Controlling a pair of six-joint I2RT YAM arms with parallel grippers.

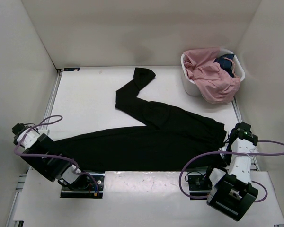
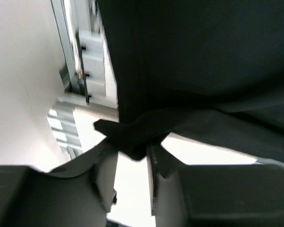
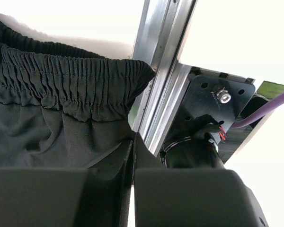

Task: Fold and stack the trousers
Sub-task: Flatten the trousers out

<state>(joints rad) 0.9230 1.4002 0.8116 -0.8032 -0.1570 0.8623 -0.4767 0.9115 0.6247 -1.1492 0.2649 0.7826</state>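
Observation:
The black trousers (image 1: 151, 139) lie spread across the table. One leg runs left along the front edge. The other leg bends up toward the back (image 1: 141, 78). My left gripper (image 1: 52, 143) is at the left leg's end. In the left wrist view its jaws (image 2: 131, 158) stand apart, and a corner of the black fabric (image 2: 132, 137) drapes over the fingertips. My right gripper (image 1: 226, 140) is at the waist end. In the right wrist view it (image 3: 134, 142) is shut on the cloth just below the gathered elastic waistband (image 3: 71, 80).
A white basket (image 1: 188, 81) at the back right holds a pink garment (image 1: 213, 78) and a small dark blue cloth (image 1: 226, 63). White walls close in the table on three sides. Metal rails (image 3: 163, 75) run along the table's side edges.

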